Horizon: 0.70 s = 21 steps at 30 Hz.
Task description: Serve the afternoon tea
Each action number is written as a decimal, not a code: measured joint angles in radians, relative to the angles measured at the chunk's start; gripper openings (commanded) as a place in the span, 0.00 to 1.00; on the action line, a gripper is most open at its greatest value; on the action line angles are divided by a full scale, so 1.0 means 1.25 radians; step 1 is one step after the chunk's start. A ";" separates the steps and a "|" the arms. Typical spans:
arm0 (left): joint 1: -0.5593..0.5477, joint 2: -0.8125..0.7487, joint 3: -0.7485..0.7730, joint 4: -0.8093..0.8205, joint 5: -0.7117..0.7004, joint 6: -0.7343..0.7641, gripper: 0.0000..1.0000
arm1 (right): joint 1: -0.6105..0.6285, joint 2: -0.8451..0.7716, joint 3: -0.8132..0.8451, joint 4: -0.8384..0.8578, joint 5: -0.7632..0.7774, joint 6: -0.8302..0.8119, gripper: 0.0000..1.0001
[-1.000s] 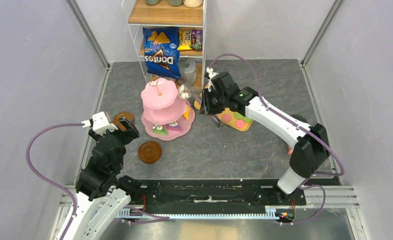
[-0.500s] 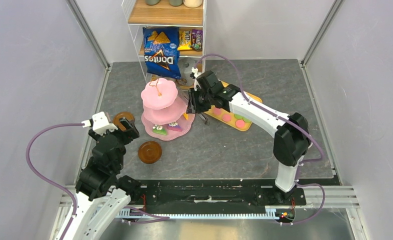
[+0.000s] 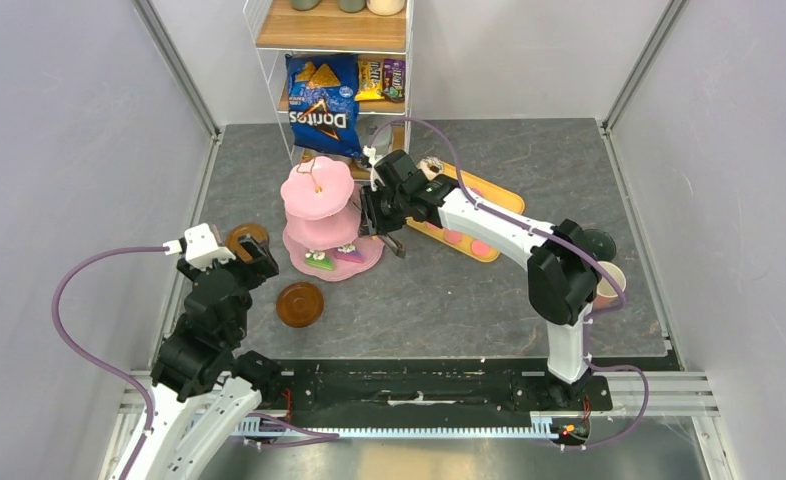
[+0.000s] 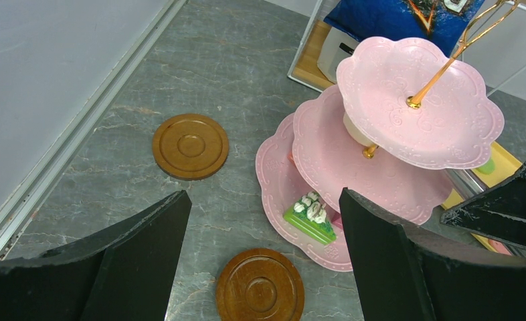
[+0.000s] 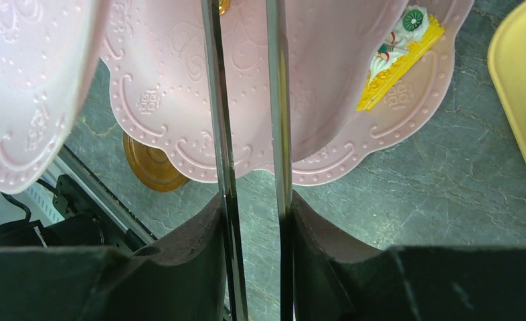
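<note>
The pink three-tier stand (image 3: 319, 212) stands left of centre. Its bottom tier holds a green cake slice (image 4: 309, 215) and a yellow cake slice (image 5: 397, 50). A cream piece (image 4: 354, 129) shows on the middle tier. My right gripper (image 3: 377, 222) is shut on the metal tongs (image 5: 217, 134), beside the stand's right edge. The tong tips run up past the tiers and are hidden. My left gripper (image 4: 264, 227) is open and empty above two brown saucers (image 4: 191, 145) (image 4: 260, 286). A yellow tray (image 3: 489, 200) holds pink and green macarons.
A wire shelf with a blue Doritos bag (image 3: 321, 105) stands behind the stand. A dark-green mug (image 3: 599, 243) and a pink mug (image 3: 607, 283) sit at the right, partly behind my right arm. Grey walls close in both sides.
My right arm has swung left from the yellow tray to the stand, carrying the tongs. The mugs at the right have come into view. My left arm has not moved.
</note>
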 measured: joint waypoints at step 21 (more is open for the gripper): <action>0.000 0.000 0.000 0.000 0.000 0.000 0.90 | 0.002 -0.019 -0.016 0.020 0.065 -0.034 0.53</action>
